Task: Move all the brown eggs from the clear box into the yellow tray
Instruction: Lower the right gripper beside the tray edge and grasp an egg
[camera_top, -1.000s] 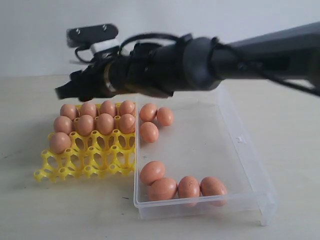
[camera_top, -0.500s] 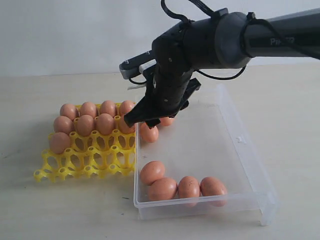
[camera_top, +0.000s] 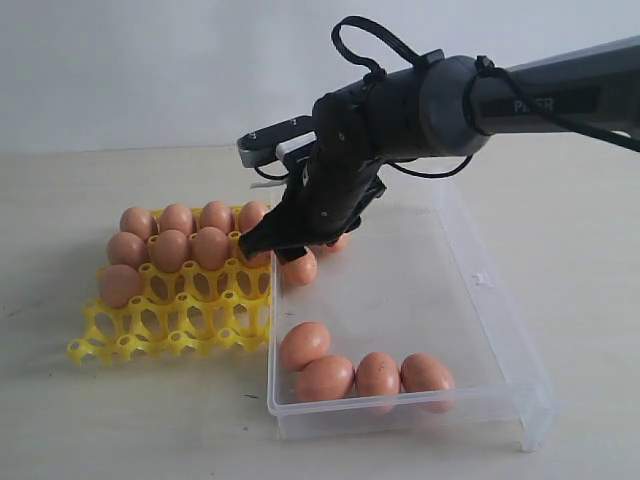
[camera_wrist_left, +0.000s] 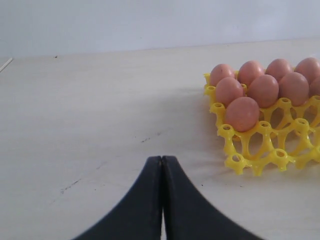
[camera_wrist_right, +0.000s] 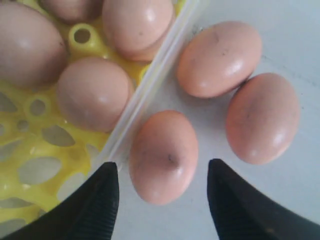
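Several brown eggs fill the far rows of the yellow tray (camera_top: 170, 325), which lies left of the clear box (camera_top: 470, 330). More brown eggs (camera_top: 365, 375) lie along the box's near wall. My right gripper (camera_top: 290, 240) hangs open over the box's far left corner. In the right wrist view its fingers straddle one brown egg (camera_wrist_right: 163, 156) lying by the box wall (camera_wrist_right: 150, 90), apart from it on both sides; two other eggs (camera_wrist_right: 262, 117) lie beside it. My left gripper (camera_wrist_left: 161, 162) is shut on nothing, high over the bare table, with the tray (camera_wrist_left: 260, 145) off to one side.
The wooden table (camera_top: 120, 420) runs around the tray and box. A pale wall stands behind. The right arm (camera_top: 520, 95) reaches in from the right, above the box. The box's inner floor (camera_top: 400, 290) between the two egg groups is bare.
The right arm swung from above the tray over to the box's far left corner and lowered; its open fingers now flank one egg there. The left gripper was already shut and has not moved.
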